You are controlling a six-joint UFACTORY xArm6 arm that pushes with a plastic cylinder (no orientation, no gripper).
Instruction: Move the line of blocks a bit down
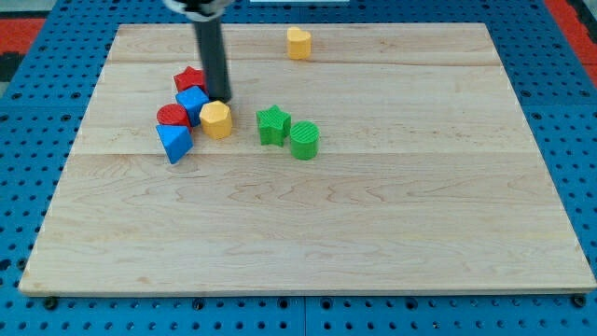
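My tip (219, 97) stands at the upper left of the wooden board (373, 224), just above the yellow hexagon block (216, 119) and right of the blue cube (192, 102). A red star block (189, 79) lies left of the rod. A red cylinder (172, 116) and a blue triangular block (174, 142) sit below-left of it. These blocks form a tight cluster. A green star block (273, 124) and a green cylinder (304, 140) lie to the right of the cluster. A yellow heart block (298, 43) sits alone near the view's top.
The board rests on a blue perforated table (28, 121). A red area (578, 19) shows at the view's top right corner.
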